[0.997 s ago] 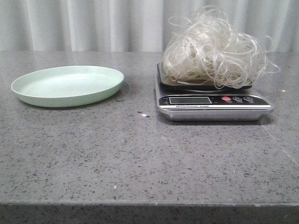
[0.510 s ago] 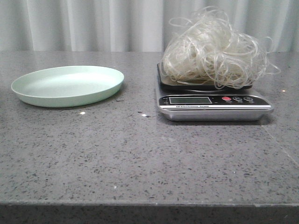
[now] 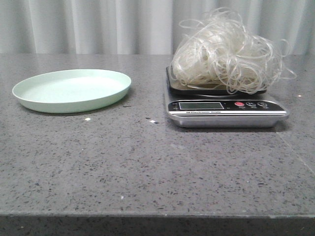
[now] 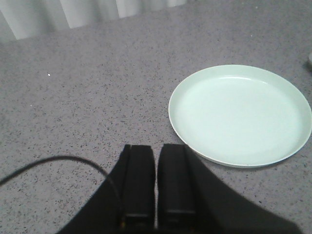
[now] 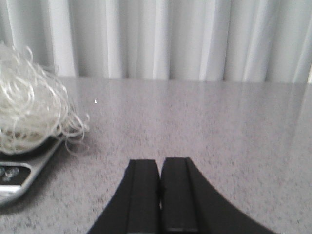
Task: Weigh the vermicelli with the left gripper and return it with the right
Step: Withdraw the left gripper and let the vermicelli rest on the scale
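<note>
on the scale (image 3: 226, 112) sits the vermicelli (image 3: 227, 51), beside and apart from right gripper (image 5: 160, 168); both grippers, left gripper (image 4: 156, 156) included, closed empty.

Speckled stone table (image 3: 123, 162); glossy metal scale (image 3: 226, 114).

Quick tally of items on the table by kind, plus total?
Plate: 1, pale green plate, nothing on it
Scale: 1, digital scale
Food: 1, vermicelli, piled on the scale's platform
Total: 3
</note>
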Available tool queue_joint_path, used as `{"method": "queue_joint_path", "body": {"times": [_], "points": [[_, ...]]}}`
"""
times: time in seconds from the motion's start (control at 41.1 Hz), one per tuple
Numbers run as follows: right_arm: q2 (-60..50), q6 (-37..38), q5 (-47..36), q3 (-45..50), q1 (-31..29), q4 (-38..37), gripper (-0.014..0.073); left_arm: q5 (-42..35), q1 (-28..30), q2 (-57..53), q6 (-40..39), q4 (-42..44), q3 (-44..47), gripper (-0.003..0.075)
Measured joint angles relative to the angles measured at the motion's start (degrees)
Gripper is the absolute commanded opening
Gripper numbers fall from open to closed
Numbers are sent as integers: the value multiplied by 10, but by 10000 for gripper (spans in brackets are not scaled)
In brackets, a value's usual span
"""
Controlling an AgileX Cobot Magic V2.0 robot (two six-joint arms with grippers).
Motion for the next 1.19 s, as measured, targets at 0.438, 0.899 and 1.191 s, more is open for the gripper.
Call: {"method": "queue_joint_path", "body": {"times": [0.438,0.899,1.191], "points": [[158,0,-9,-238,0,4,151,-58,0,-66,0,0,54,137],[499,-22,185,-630,120,5,351,-66,0,-66,0,0,54,137],[668,-56,312,-709,228,5,603,-66,0,-66,0,0,54,137]]}}
